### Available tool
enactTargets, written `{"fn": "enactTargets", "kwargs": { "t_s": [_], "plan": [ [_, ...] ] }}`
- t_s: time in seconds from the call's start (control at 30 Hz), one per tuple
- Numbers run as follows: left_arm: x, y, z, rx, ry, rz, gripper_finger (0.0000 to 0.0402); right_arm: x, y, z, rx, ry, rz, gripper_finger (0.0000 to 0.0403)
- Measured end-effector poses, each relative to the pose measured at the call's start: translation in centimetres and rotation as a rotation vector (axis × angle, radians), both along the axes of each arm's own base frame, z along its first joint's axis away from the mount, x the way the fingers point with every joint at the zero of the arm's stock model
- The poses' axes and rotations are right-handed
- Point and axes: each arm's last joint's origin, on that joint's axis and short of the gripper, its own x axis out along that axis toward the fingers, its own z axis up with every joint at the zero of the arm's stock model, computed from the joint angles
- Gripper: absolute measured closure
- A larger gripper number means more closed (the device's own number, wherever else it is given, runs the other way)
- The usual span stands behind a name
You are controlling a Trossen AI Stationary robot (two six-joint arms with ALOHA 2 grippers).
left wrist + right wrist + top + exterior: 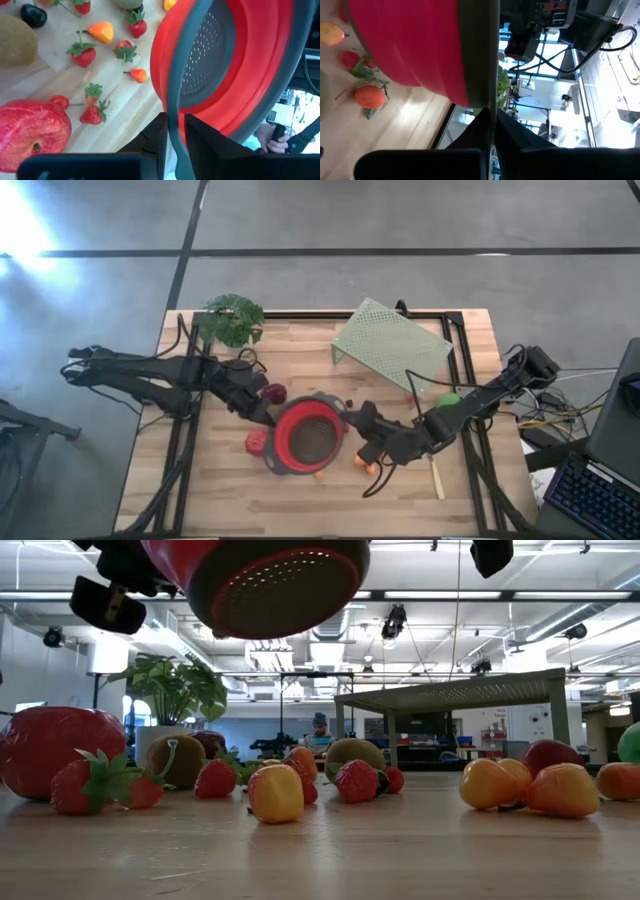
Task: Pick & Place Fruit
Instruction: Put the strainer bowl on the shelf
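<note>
A red colander [308,436] with a grey rim hangs in the air between my two grippers, its bowl [270,575] well above the table. My left gripper [268,416] is opening at its left rim and my right gripper [353,421] is shut on its right rim. Toy fruit lies scattered on the wood below it: strawberries [90,785], orange pieces [275,794], a kiwi [352,753] and a big magenta-red fruit [32,132]. In the high view the colander hides most of them; a red one [274,392] and a green one [449,398] show. My left gripper is opening around the colander's grey rim [173,102], coming level from the table's left. The colander is lifted clear of the table. My right gripper pinches the grey rim [489,75] on the opposite side between its fingers [506,131], coming from the table's right.
A pale green perforated rack [392,343] stands at the far right, a potted plant [233,318] at the far left. A pale-handled knife [437,477] lies near the right edge. A laptop [600,480] sits off the table to the right. A person's hand [272,143] shows beyond.
</note>
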Motion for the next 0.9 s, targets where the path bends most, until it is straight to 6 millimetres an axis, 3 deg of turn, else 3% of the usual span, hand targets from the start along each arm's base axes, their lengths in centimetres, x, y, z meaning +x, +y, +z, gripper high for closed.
{"fn": "enactTargets", "kwargs": {
  "t_s": [0.13,0.27,0.43,0.7,0.9],
  "plan": [
    [0.0,0.0,0.0,-0.008,0.000,-0.013,0.0283,-0.1,0.0,0.0,-0.001,0.004,-0.003,0.0394],
    [0.0,-0.1,0.1,-0.009,-0.005,-0.021,0.0213,-0.5,-0.4,-0.4,-0.046,0.048,-0.049,0.0395],
    [-0.1,0.0,0.1,0.036,-0.035,-0.054,0.0143,-2.2,-1.9,0.5,-0.010,0.045,-0.164,0.0395],
    [0.0,0.2,0.1,0.160,-0.083,-0.071,0.0127,-6.6,-5.4,3.8,0.117,-0.175,-0.383,0.0395],
    [0.1,0.5,0.0,0.330,-0.125,-0.058,0.0128,-9.7,-7.2,3.4,0.071,-0.377,-0.602,0.0395]
  ]
}}
